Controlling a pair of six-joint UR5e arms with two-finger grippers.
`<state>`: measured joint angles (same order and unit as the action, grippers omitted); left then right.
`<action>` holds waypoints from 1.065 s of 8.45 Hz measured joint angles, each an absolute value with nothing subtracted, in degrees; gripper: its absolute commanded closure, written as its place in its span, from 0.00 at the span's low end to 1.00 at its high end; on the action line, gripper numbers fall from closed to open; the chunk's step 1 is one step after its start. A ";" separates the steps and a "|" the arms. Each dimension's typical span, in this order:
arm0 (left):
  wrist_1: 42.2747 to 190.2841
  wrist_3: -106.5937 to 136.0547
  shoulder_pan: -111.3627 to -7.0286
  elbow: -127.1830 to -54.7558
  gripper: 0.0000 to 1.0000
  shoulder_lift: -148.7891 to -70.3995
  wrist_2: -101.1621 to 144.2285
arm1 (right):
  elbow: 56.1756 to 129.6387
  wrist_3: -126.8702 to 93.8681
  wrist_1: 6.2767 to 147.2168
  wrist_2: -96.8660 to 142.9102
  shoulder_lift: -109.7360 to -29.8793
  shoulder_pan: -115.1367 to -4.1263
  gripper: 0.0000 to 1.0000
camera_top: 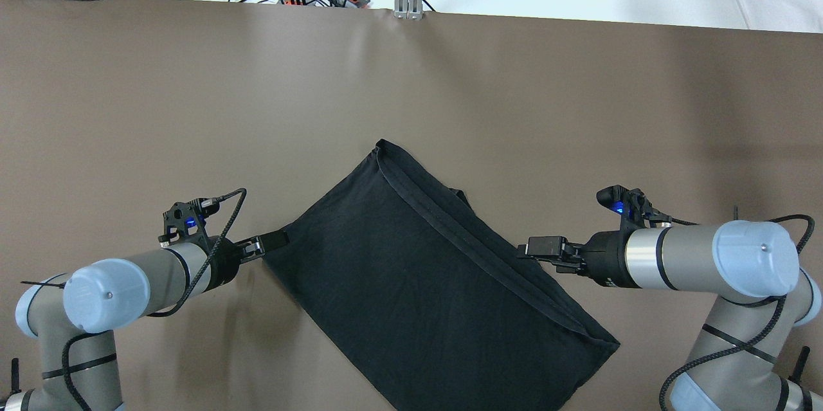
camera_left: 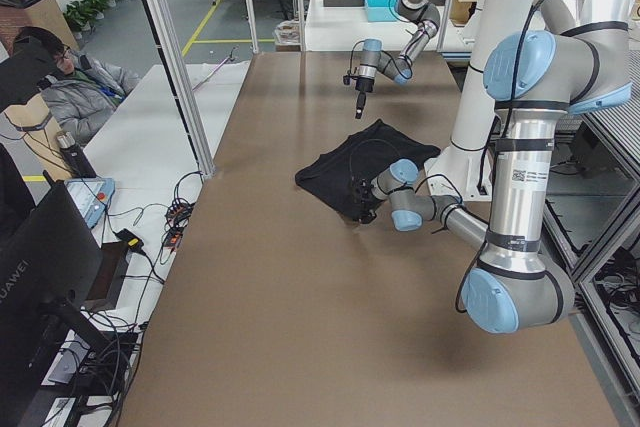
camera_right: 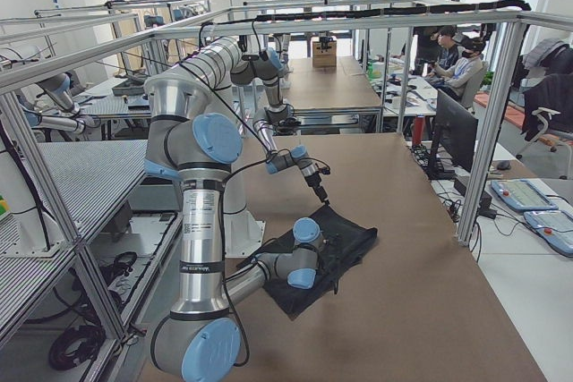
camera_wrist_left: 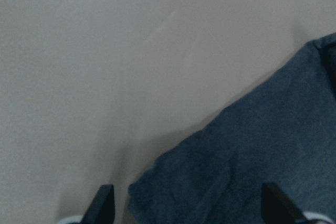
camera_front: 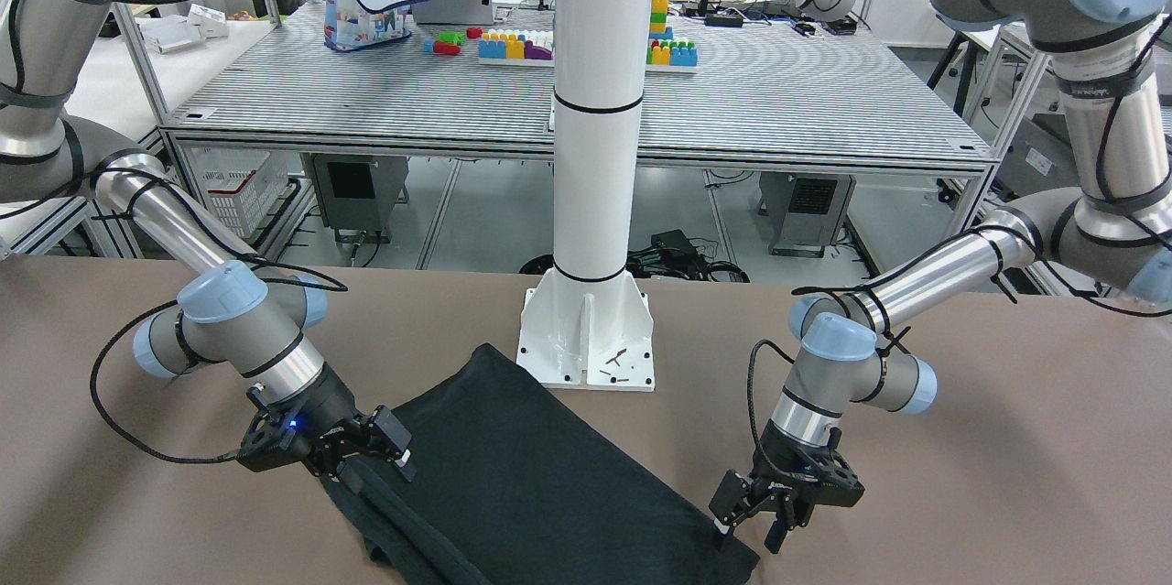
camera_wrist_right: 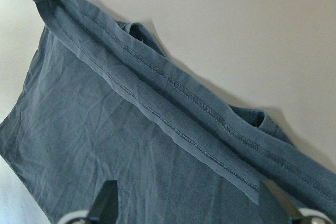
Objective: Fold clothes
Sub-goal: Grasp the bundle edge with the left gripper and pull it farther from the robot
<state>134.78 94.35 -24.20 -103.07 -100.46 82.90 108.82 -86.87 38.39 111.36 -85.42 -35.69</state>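
Left gripper [camera_top: 273,242]: jaws spread, at corner of black cloth [camera_top: 418,282], nothing held
Right gripper [camera_top: 537,247]: jaws spread, at opposite hemmed edge, nothing held
Cloth flat on table [camera_top: 193,109], diagonal between both grippers
Step, judged: pre-grasp for fold
Next: pinch both edges, lift evenly

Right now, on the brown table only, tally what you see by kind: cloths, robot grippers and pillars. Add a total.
Black cloth: 1
Grippers: 2 (left gripper, right gripper)
White pillar: 1
Total: 4
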 measured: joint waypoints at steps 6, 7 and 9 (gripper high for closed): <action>134.86 94.75 -21.35 -100.95 1.00 -100.34 81.68 | 108.73 -86.93 38.42 110.98 -85.34 -35.62 0.06; 134.84 94.78 -21.31 -100.91 1.00 -100.50 81.62 | 108.72 -86.92 38.45 110.99 -85.34 -35.65 0.06; 134.76 94.87 -21.28 -100.99 1.00 -100.94 81.58 | 108.61 -86.92 38.49 110.94 -85.34 -35.67 0.06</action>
<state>134.76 94.87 -21.28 -100.99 -100.94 81.58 108.61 -86.92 38.49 110.94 -85.34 -35.67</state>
